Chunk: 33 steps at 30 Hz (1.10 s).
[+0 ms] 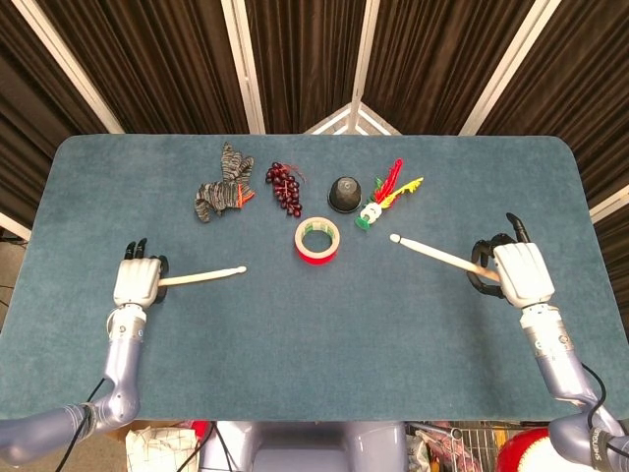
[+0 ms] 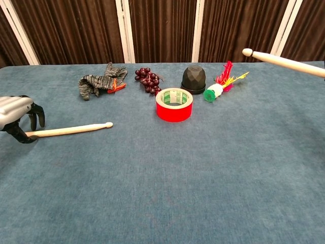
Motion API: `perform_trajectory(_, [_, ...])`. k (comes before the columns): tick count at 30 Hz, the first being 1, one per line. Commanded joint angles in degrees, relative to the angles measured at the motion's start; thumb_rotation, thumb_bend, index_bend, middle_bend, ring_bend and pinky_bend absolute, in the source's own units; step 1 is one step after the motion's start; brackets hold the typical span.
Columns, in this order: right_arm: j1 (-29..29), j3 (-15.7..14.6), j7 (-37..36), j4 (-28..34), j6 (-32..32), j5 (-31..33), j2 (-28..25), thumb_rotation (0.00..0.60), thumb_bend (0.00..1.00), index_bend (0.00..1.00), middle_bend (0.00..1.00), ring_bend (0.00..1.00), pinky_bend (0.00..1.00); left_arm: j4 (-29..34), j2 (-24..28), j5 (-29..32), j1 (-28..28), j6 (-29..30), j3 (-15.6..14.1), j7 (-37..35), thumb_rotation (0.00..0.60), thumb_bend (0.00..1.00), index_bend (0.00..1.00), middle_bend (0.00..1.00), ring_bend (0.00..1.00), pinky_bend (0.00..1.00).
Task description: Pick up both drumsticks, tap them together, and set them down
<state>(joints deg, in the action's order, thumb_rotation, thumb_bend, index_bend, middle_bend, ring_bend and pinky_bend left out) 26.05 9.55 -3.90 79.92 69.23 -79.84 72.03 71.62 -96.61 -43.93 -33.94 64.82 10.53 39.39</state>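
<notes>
Drumsticks: one lies flat on the desk (image 1: 88, 187), the left drumstick (image 1: 201, 276), butt end under the left hand (image 1: 138, 283), whose fingers curl around it but aren't visibly clamped. The right drumstick (image 1: 437, 255) is lifted, pinched at its butt in the right hand (image 1: 516, 271), tip aimed at desk centre. Both look light, rigid, smooth wood, so likely to roll; grab near the butt. Red tape roll (image 1: 318, 240), black cup (image 1: 343, 193), feather toy (image 1: 388, 194), grapes (image 1: 285, 186) and grey cloth (image 1: 221, 186) sit behind the meeting point, tape nearest.

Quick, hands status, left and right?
Left hand: open over the butt of the pale wooden drumstick on the table.
Right hand: holding the raised drumstick.
</notes>
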Motion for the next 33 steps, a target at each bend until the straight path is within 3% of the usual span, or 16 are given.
perform_trajectory(1, [0.0, 0.0, -0.1, -0.1, 0.0, 0.0, 0.1, 0.600, 0.46, 0.77, 0.63, 0.41, 0.02, -0.1, -0.4, 0.0, -0.1, 0.2, 0.1, 0.5, 0.600, 0.47, 0.46, 0.46, 0.01, 0.00])
perform_trajectory(33, [-0.1, 0.1, -0.1, -1.2, 0.2, -0.2, 0.7, 0.600, 0.46, 0.77, 0.63, 0.41, 0.02, -0.6, -2.2, 0.3, -0.7, 1.1, -0.1, 4.8, 0.600, 0.51, 0.50, 0.51, 0.03, 0.00])
